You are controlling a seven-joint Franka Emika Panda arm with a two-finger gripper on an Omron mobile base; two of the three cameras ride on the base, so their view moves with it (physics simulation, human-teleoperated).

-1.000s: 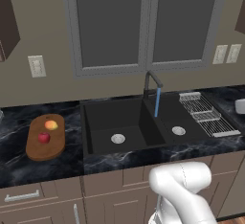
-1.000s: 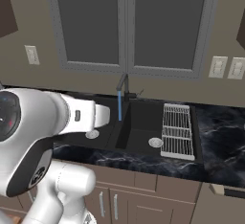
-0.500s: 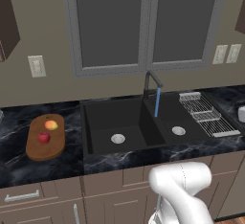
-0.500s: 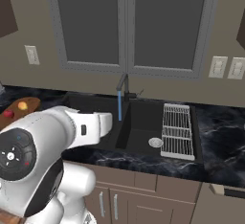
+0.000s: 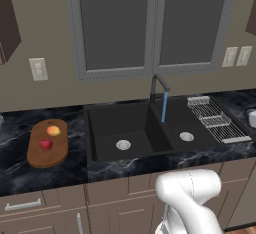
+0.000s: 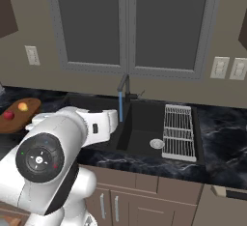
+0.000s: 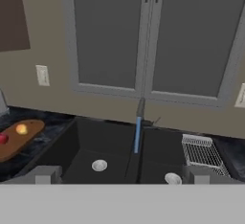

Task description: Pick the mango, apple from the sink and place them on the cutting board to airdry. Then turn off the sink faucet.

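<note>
The mango (image 5: pixel 53 130) and the red apple (image 5: pixel 46 144) both lie on the brown cutting board (image 5: pixel 40 155), left of the black sink (image 5: pixel 102 123). The faucet (image 5: pixel 157 84) stands behind the divider, and a blue stream of water (image 5: pixel 164 107) falls from its spout. In the hand view, my gripper (image 7: pixel 122 175) is held back from the counter and faces the faucet (image 7: pixel 140 108). Its fingertips (image 7: pixel 45 174) are wide apart, so it is open with nothing between them. The board (image 7: pixel 24 139), mango (image 7: pixel 21 129) and apple (image 7: pixel 2 139) sit at the left there.
A wire dish rack (image 5: pixel 217 120) lies across the right side of the sink. Each basin has a silver drain (image 5: pixel 123 144). Grey cabinet doors and wall outlets are behind the counter. My arm (image 6: pixel 62 143) bulks large at the left of the right base view.
My arm has dropped in the right base view. The fruits, the board and the running water are unchanged.
</note>
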